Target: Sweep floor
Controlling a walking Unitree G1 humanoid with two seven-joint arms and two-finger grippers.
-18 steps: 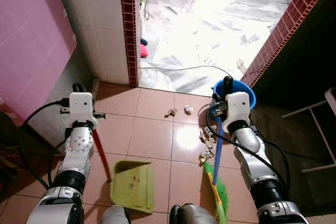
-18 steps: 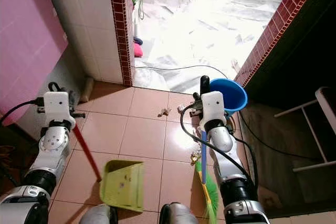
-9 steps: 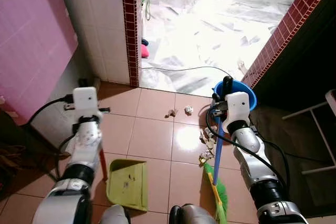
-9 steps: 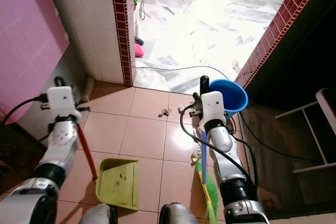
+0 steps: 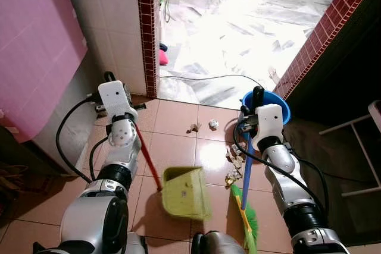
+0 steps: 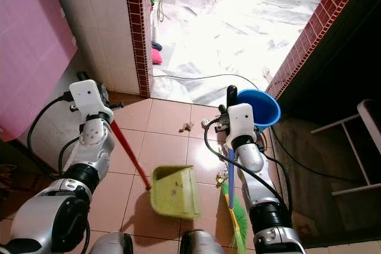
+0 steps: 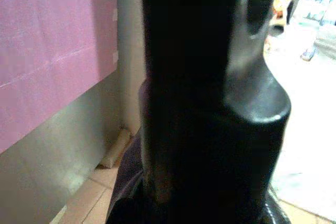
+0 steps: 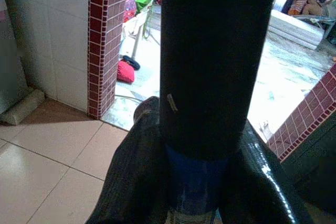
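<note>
With the left gripper [image 5: 110,81] fingers clamped on the dustpan [image 5: 186,193] and the right gripper [image 5: 257,94] fingers clamped on the broom [image 5: 246,197], I think it should lay the pan flat on the floor [image 5: 174,147] beside the scraps [image 5: 235,162], then brush them in gently

Head stereo pair looked steeply down from above both arms at the tiled floor [image 5: 172,147] and on through the doorway to the bright room beyond. Both eyes shared nearly the whole scene: dustpan [image 5: 186,192], broom [image 5: 246,206], bucket [image 6: 262,106], brick pillar [image 5: 147,28]; right eye sat slightly offset. Left wrist camera sat very close behind the dustpan handle [image 7: 210,98], facing the pink wall [image 7: 47,45]. Right wrist camera looked close along the broom handle [image 8: 215,61] toward the same pillar and doorway.
</note>
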